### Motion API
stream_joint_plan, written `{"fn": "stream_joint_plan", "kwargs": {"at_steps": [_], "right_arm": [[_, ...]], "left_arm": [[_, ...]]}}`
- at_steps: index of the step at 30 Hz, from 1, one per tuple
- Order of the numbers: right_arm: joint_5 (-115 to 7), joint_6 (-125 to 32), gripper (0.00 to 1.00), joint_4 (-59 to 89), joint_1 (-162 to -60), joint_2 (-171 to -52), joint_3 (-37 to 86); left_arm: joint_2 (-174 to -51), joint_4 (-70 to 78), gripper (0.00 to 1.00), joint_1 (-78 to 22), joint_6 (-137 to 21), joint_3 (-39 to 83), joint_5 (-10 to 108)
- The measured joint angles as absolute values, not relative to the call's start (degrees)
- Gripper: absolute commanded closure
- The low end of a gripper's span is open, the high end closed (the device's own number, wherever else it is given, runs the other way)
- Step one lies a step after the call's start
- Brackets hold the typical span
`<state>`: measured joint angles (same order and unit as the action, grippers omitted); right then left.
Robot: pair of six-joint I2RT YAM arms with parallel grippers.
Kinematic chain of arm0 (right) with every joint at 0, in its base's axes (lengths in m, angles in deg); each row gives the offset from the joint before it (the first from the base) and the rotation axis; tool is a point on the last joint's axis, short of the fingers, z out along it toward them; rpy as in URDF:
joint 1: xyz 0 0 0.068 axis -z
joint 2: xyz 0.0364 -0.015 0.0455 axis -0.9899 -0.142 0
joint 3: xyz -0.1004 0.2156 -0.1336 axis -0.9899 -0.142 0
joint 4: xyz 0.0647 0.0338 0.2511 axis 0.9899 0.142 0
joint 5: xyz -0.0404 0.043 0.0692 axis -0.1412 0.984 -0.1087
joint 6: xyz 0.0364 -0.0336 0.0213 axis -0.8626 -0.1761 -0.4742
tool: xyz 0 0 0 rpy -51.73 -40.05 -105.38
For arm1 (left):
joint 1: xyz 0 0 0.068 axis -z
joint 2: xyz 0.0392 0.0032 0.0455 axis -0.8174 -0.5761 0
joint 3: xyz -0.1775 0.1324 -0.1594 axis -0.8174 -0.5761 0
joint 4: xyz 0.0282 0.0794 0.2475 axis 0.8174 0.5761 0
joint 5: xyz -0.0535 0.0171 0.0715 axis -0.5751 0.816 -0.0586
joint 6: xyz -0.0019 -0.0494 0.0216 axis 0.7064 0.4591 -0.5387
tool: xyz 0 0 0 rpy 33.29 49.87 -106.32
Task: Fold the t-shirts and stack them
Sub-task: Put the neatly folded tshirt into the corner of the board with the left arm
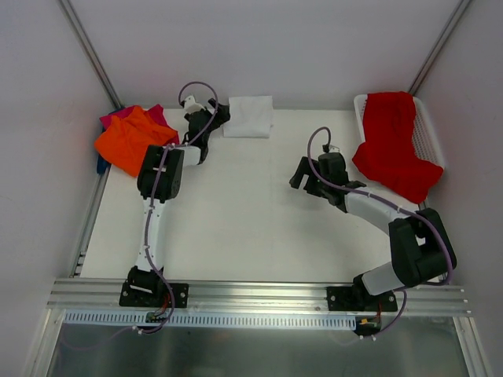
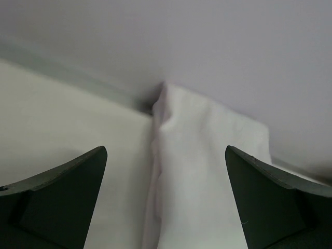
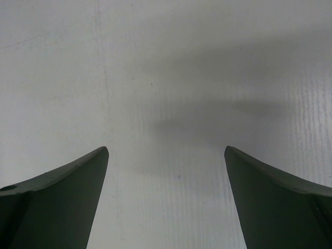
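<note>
A folded white t-shirt [image 1: 248, 116] lies at the back of the table against the wall; the left wrist view shows its folded left edge [image 2: 207, 176] close up. My left gripper [image 1: 219, 115] is open just left of it, its jaws wide over that edge and holding nothing [image 2: 166, 155]. An orange t-shirt [image 1: 132, 140] lies crumpled at the back left over a magenta-pink one [image 1: 118, 116], with a bit of blue [image 1: 101, 164] beneath. A red t-shirt [image 1: 393, 141] hangs out of the basket. My right gripper [image 1: 299, 177] is open over bare table [image 3: 166, 155].
A white plastic mesh basket [image 1: 428, 133] stands at the back right under the red shirt. The table [image 1: 251, 228] ends at a metal rail at the near side, where both arm bases sit. Walls close in the back and sides.
</note>
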<state>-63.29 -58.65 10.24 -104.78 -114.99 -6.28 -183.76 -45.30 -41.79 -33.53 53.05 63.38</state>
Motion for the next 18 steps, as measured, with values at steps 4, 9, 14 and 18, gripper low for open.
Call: {"fn": "stream_joint_plan", "kwargs": {"at_steps": [4, 9, 14, 18], "right_arm": [[-63.1, -58.8, 0.01, 9.8, -105.4, -114.1, -6.8], [-63.0, -59.2, 0.01, 8.8, -106.3, -109.4, -10.6], [-63.2, -59.3, 0.01, 8.8, -106.7, -102.7, -15.6], [-64.3, -59.2, 0.00, 9.6, -106.7, -97.0, -18.7]], "left_arm": [[-168.2, -42.4, 0.01, -42.3, -28.6, 31.5, 64.0], [-145.1, -43.9, 0.01, -38.9, -18.3, 12.6, 68.0], [-139.8, -45.0, 0.01, -33.8, -5.0, 4.7, 71.1], [-146.3, -39.4, 0.01, -30.8, 5.4, 3.3, 71.3]]}}
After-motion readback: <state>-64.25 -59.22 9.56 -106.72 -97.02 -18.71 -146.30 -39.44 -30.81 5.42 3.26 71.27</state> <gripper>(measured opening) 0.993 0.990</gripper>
